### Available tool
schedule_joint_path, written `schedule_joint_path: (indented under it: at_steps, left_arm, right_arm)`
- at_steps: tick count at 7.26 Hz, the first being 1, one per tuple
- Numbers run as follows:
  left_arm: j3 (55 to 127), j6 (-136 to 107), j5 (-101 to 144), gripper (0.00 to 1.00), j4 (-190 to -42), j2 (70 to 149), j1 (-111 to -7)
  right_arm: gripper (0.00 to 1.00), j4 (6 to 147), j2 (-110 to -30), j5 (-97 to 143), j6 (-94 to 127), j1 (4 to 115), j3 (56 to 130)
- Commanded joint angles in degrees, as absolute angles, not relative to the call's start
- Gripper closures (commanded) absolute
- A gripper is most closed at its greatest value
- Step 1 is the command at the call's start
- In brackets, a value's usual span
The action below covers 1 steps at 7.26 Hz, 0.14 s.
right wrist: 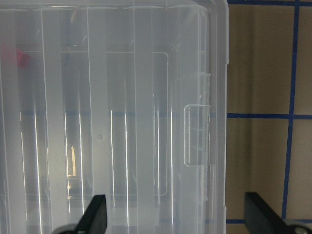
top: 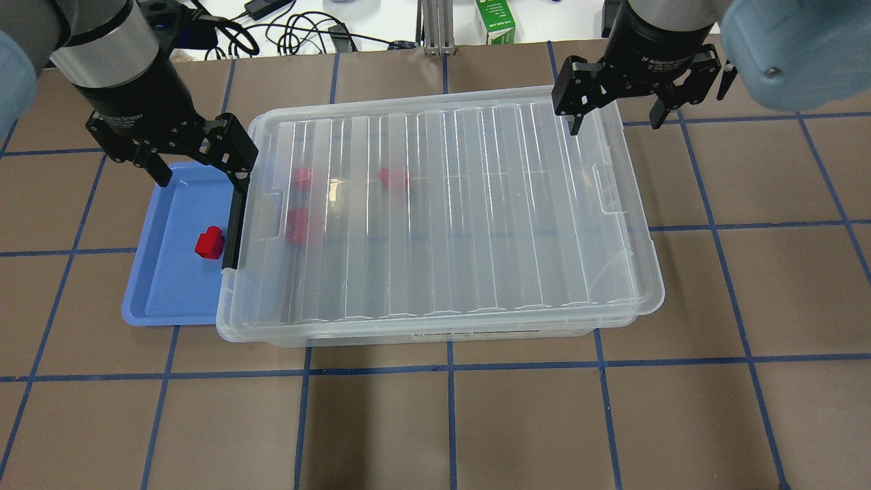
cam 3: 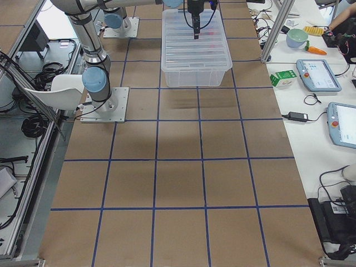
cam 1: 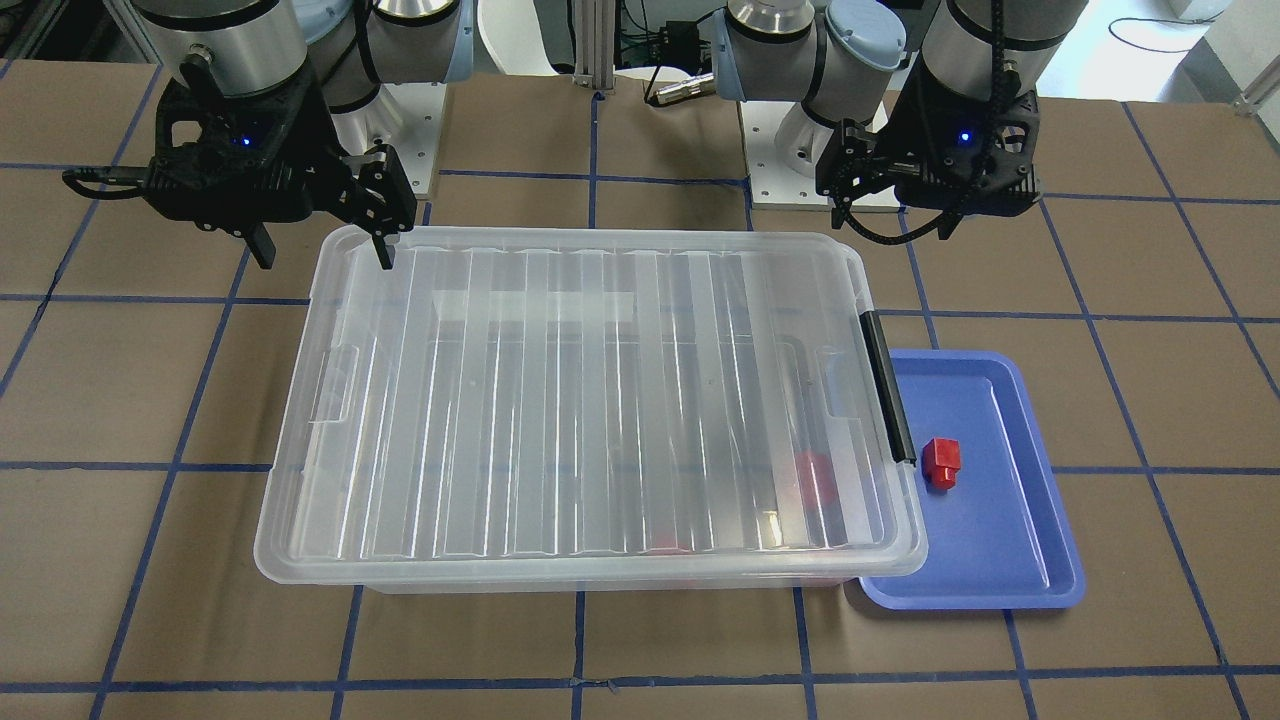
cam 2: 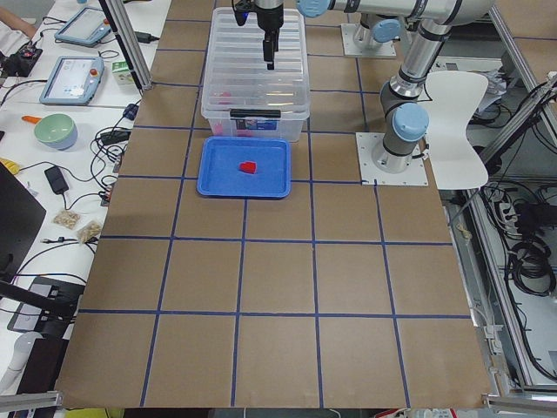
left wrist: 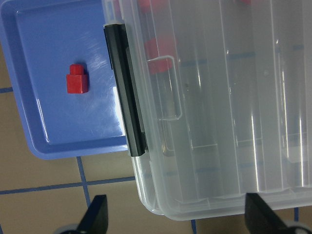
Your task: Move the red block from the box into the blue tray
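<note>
The red block (cam 1: pixel 940 462) lies in the blue tray (cam 1: pixel 1000 540), also seen from overhead (top: pixel 209 242) and in the left wrist view (left wrist: pixel 77 82). The tray (top: pixel 167 292) sits against the box's (top: pixel 442 218) short end with the black clip handle (top: pixel 235 224). The box's ribbed lid is on. My left gripper (top: pixel 202 178) hangs open and empty above the tray and handle end. My right gripper (top: pixel 616 122) hangs open and empty above the box's other end, also seen from the front (cam 1: pixel 325 255).
Red pieces (top: pixel 297 224) show blurred through the lid near the handle end. A green carton (top: pixel 495 20) and cables lie past the far edge. The two arm bases (cam 1: pixel 800 150) stand behind the box. Tablets and a bowl (cam 2: pixel 55 131) sit on a side bench.
</note>
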<state>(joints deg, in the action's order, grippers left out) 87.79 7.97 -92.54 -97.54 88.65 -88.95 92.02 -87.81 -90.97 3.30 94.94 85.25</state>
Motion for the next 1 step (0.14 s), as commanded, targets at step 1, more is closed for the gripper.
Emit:
schedule_joint_path:
  at_steps: [1]
  left_arm:
    - [87.7, 7.7, -92.5, 0.0, -97.6, 88.7, -88.9]
  right_arm:
    - [0.0, 92.0, -87.8, -91.0, 3.3, 95.0, 85.3]
